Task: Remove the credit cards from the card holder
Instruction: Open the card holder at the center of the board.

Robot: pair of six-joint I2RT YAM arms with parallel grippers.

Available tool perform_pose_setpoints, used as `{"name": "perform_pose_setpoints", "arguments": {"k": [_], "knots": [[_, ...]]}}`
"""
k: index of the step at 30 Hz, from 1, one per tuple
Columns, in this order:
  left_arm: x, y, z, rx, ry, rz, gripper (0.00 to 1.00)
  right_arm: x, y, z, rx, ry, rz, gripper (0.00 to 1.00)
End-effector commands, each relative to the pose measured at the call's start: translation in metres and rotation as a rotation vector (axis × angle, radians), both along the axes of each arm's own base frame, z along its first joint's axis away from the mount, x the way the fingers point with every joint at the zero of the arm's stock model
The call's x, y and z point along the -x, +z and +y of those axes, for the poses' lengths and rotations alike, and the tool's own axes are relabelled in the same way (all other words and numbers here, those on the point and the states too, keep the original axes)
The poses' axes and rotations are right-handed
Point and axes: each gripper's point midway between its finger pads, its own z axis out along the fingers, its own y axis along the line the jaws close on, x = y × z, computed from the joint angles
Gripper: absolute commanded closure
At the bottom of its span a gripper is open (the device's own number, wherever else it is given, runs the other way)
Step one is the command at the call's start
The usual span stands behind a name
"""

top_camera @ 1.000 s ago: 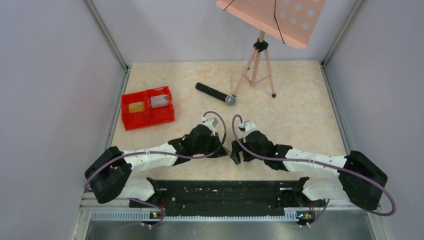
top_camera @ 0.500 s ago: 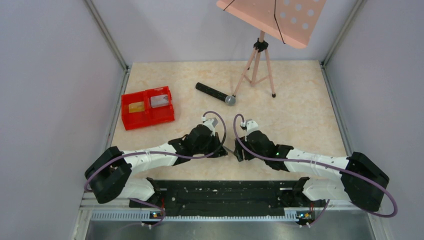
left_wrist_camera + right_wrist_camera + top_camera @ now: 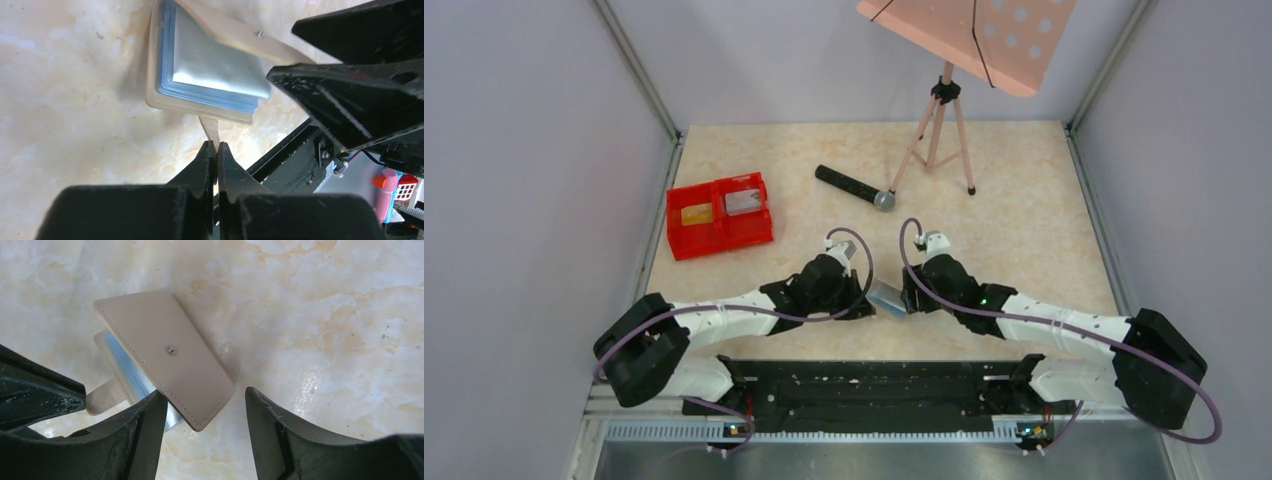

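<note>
My left gripper (image 3: 214,150) pinches the little tab of the card holder (image 3: 200,97), which is held above the table (image 3: 1024,220) between both grippers, while my right gripper (image 3: 202,407) stands open around its lifted flap, a silvery credit card (image 3: 215,60) showing inside.

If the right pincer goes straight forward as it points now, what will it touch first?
Most likely the lifted flap of the card holder, just ahead of the open right pincer; depth is unclear.
</note>
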Motion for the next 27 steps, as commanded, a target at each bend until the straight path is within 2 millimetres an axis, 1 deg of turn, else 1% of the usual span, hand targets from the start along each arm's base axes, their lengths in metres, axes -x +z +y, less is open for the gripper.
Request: {"name": "perform_pose_setpoints", "arguments": {"k": [1,10,13,18,22,27], "knots": [[-0.001,0.009,-0.001,0.044,0.002,-0.032,1.00,-0.017,0.023,-0.004,-0.027,-0.067,-0.047,0.42],[0.004,0.003,0.010,0.028,0.012,-0.039,1.00,-0.027,0.015,-0.019,-0.012,-0.131,-0.029,0.46],[0.005,0.006,0.012,0.040,0.017,-0.052,1.00,-0.032,0.012,-0.022,-0.027,-0.153,-0.007,0.48],[0.004,0.017,0.011,0.079,0.010,-0.089,1.00,-0.032,-0.001,-0.028,-0.021,-0.174,0.075,0.50],[0.005,0.019,0.010,0.089,0.006,-0.089,1.00,-0.029,-0.008,-0.027,-0.021,-0.179,0.114,0.50],[0.005,0.018,0.013,0.093,0.021,-0.092,1.00,-0.022,-0.028,-0.027,-0.026,-0.190,0.162,0.51]]}}
